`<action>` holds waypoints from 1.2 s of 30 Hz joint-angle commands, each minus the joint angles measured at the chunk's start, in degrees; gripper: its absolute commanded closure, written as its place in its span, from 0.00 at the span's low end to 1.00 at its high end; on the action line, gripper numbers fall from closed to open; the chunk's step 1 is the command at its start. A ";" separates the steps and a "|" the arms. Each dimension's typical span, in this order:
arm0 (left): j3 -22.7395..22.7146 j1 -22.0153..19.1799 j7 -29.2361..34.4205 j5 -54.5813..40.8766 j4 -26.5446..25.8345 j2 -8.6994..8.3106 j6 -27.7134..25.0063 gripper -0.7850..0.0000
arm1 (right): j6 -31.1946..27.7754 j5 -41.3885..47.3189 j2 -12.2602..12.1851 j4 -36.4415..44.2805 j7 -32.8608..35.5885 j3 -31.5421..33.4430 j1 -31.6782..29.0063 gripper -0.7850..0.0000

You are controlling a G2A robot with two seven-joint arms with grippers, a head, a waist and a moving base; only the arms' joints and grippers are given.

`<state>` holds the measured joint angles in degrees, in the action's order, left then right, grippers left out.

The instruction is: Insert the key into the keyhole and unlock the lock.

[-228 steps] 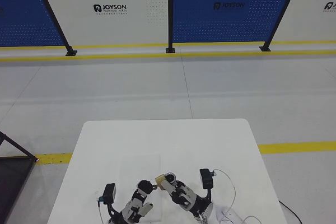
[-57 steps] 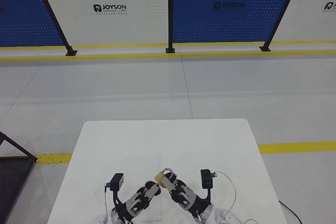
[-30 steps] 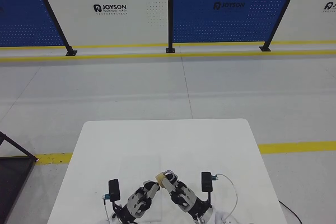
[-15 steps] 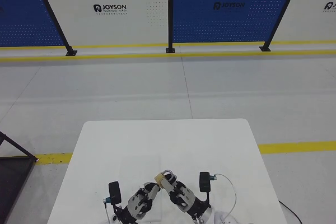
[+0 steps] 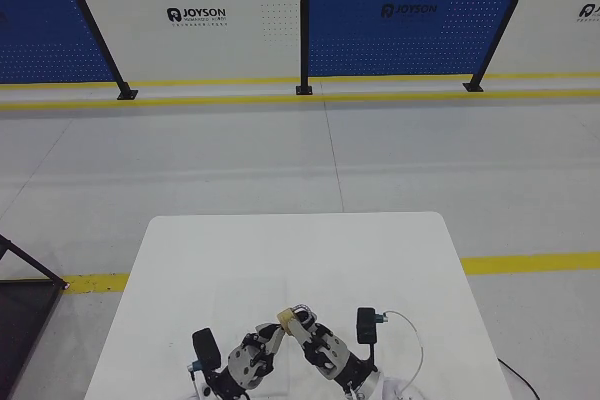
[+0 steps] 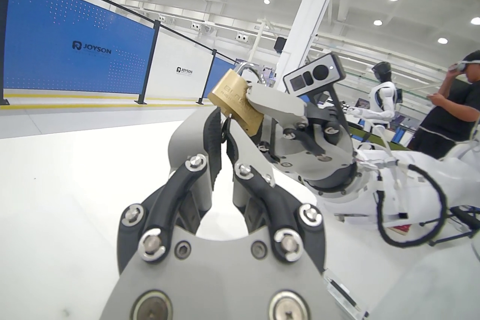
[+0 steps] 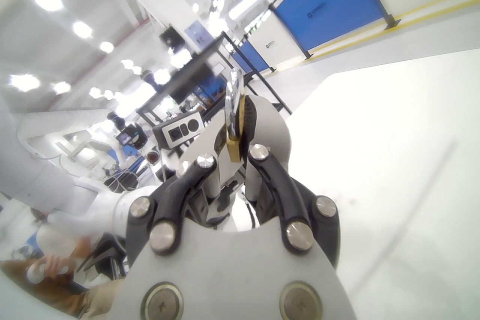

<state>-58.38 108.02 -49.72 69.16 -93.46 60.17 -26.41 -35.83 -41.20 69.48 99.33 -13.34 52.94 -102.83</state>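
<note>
Holding a brass lock up off the white table, the right gripper has its two fingers pressed narrow against the flat faces of the lock's body, one on each side. In the right wrist view the lock stands edge-on between those fingers, with its silver shackle rising past the fingertips. Whether the shackle is sprung or latched cannot be told. The left gripper comes in from the other side and meets the lock at its lower end. Its black ribbed pads are drawn almost together, leaving only a thin slit, and in that slit sits a small dark piece, the key, pinched between them. The key's tip lies right up against the bottom face of the lock, touching it or very nearly so. How far it has gone into the keyhole is hidden by the fingers and the brass body. From above, both grippers sit close to the near edge of the table, angled toward each other so that their tips form a peak, with the lock at the top of that peak, held in the air between them rather than resting on the surface.
</note>
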 commanded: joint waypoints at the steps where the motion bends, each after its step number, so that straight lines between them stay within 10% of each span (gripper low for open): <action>1: 0.17 -0.07 -1.22 1.59 0.20 0.12 1.83 1.00 | 0.00 0.04 -0.02 0.01 -0.09 0.01 -0.01 1.00; 19: 1.64 -0.97 -8.81 12.87 3.03 1.19 18.04 1.00 | 0.22 0.63 -0.13 -0.05 -0.62 -0.09 0.05 1.00; 29: 2.60 -1.51 -9.70 11.06 3.24 1.62 16.22 1.00 | -0.11 0.72 -0.23 0.08 -0.77 -0.12 0.04 1.00; 31: 2.68 -1.48 -9.18 10.25 3.00 1.66 15.31 0.18 | -0.23 0.74 -0.27 0.11 -0.92 0.01 -0.05 1.00; 32: 2.71 -1.47 -9.04 9.86 2.71 1.67 14.80 0.00 | -0.35 0.68 -0.30 0.15 -0.98 0.09 -0.09 1.00; 36: 2.55 -1.18 -8.42 8.07 1.71 1.58 11.81 0.00 | -0.92 0.71 -0.45 0.29 -0.97 0.38 -0.36 1.00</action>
<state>-55.73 106.70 -58.27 77.67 -91.55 61.79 -13.84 -36.61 -40.51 69.06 99.60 -14.33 53.25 -103.14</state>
